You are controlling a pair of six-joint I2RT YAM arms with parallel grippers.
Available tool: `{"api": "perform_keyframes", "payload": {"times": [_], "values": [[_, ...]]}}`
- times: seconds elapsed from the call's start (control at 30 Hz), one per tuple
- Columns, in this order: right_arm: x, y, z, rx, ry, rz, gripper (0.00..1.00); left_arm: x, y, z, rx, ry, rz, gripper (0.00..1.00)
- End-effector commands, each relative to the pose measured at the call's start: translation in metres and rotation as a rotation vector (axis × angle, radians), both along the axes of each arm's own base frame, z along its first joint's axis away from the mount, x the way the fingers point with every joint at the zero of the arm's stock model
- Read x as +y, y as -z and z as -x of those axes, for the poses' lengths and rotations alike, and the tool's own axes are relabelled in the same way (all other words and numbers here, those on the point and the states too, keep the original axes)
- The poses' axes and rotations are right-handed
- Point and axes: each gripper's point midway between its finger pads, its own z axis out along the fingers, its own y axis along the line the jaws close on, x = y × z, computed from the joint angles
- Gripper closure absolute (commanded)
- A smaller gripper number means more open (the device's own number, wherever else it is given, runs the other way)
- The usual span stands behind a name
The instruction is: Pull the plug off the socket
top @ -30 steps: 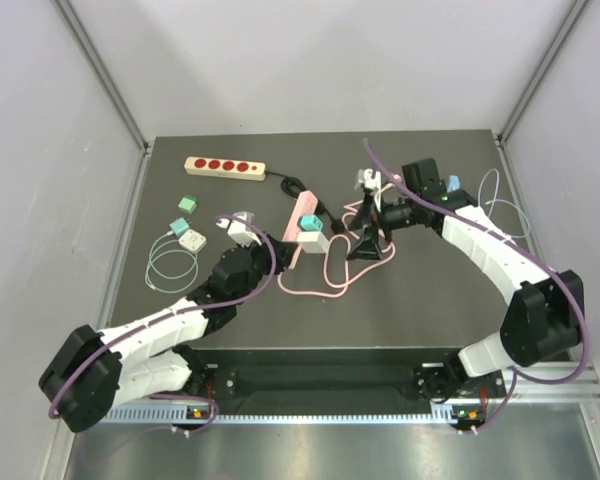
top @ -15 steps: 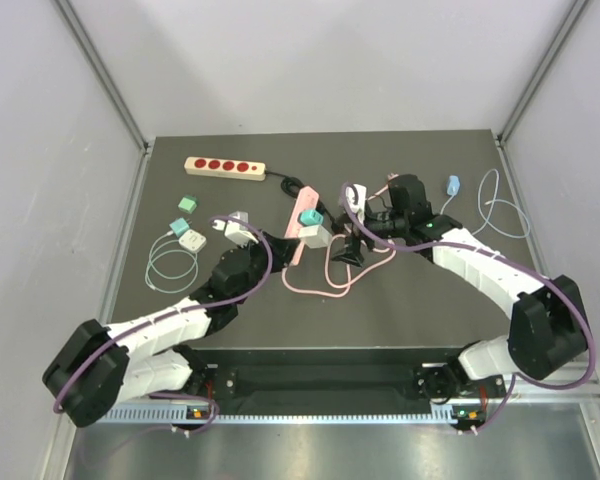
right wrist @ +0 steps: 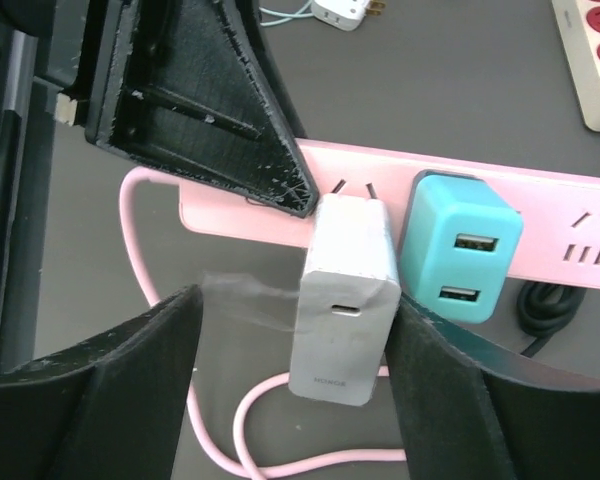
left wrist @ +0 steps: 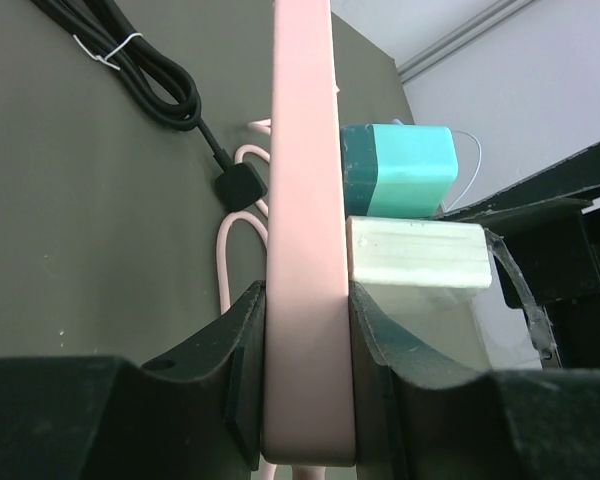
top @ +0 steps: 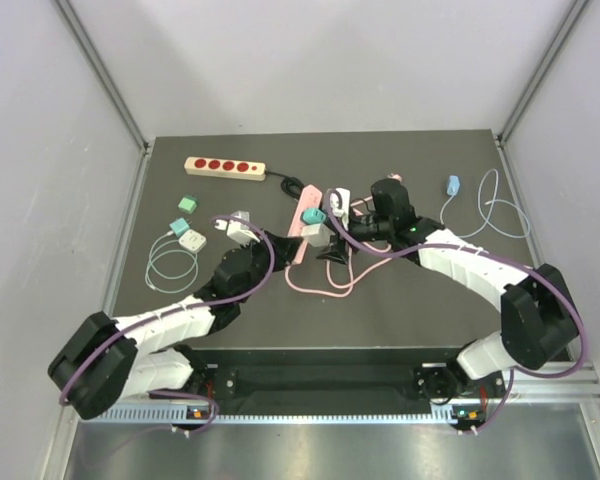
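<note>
A pink power strip (top: 302,225) is held up over mid-table, and my left gripper (left wrist: 308,300) is shut on its near end (left wrist: 305,200). Two things are plugged into it, a teal adapter (right wrist: 462,260) and a white plug (right wrist: 348,290). The white plug sits tilted, with two socket slots of the strip showing beside it. My right gripper (right wrist: 295,300) straddles the white plug. Its right finger (right wrist: 430,380) rests against the plug's side, while a gap separates the left finger (right wrist: 130,390) from it. In the top view the right gripper (top: 332,225) sits over the plug (top: 317,234).
A beige strip with red sockets (top: 225,167) and a coiled black cable (top: 292,186) lie at the back. A mint adapter (top: 187,203) and a white charger with cable (top: 190,238) are on the left. A blue plug with cable (top: 452,184) is on the right. Pink cord (top: 320,285) loops in front.
My right arm swung left to the pink strip, and its jaws have narrowed around the white plug. The left gripper kept its hold on the strip.
</note>
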Motion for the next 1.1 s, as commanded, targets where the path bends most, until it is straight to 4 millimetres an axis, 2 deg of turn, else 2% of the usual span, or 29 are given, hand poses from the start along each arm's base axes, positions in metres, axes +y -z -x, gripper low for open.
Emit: {"api": "perform_keyframes", "payload": {"times": [0.0, 0.2, 0.37, 0.43, 0.47, 0.5, 0.6, 0.63, 0.73, 0.77, 0.8, 0.83, 0.87, 1.0, 1.07], "values": [[0.02, -0.028, -0.001, -0.07, -0.048, -0.077, 0.36, -0.012, -0.064, -0.004, -0.156, 0.03, 0.173, 1.0], [0.029, -0.027, -0.005, -0.071, -0.045, -0.073, 0.62, -0.014, -0.068, -0.006, -0.168, 0.036, 0.186, 1.0], [0.029, -0.024, -0.005, -0.067, -0.044, -0.064, 0.73, -0.015, -0.068, -0.005, -0.169, 0.043, 0.187, 1.0], [0.03, -0.023, -0.005, -0.066, -0.047, -0.061, 0.8, -0.015, -0.068, -0.004, -0.167, 0.043, 0.188, 1.0], [0.03, -0.024, -0.005, -0.064, -0.049, -0.059, 0.85, -0.015, -0.066, -0.005, -0.163, 0.041, 0.185, 1.0], [0.03, -0.024, -0.004, -0.064, -0.054, -0.057, 0.99, -0.016, -0.066, -0.004, -0.162, 0.049, 0.186, 1.0], [0.028, -0.025, 0.004, -0.052, -0.115, -0.011, 1.0, -0.018, -0.064, -0.004, -0.158, 0.061, 0.179, 1.0], [0.028, -0.026, 0.005, -0.043, -0.119, -0.006, 1.0, -0.021, -0.06, -0.002, -0.142, 0.089, 0.163, 0.96], [0.025, -0.032, 0.001, -0.066, -0.109, 0.018, 1.0, -0.026, -0.055, 0.0, -0.112, 0.149, 0.128, 0.72], [0.024, -0.035, -0.003, -0.078, -0.091, 0.023, 1.0, -0.027, -0.049, 0.001, -0.085, 0.164, 0.1, 0.6], [0.023, -0.035, -0.004, -0.087, -0.086, 0.028, 1.0, -0.025, -0.043, 0.0, -0.073, 0.163, 0.07, 0.55], [0.023, -0.036, -0.005, -0.091, -0.082, 0.029, 1.0, -0.029, -0.042, 0.007, -0.067, 0.21, 0.057, 0.49], [0.022, -0.037, -0.006, -0.096, -0.078, 0.031, 1.0, -0.028, -0.034, 0.01, -0.037, 0.219, 0.033, 0.4], [0.022, -0.038, -0.007, -0.098, -0.073, 0.03, 1.0, -0.023, -0.022, 0.017, -0.004, 0.251, -0.019, 0.29], [0.021, -0.037, -0.008, -0.105, -0.068, 0.038, 1.0, -0.021, -0.016, 0.02, 0.016, 0.262, -0.035, 0.26]]}}
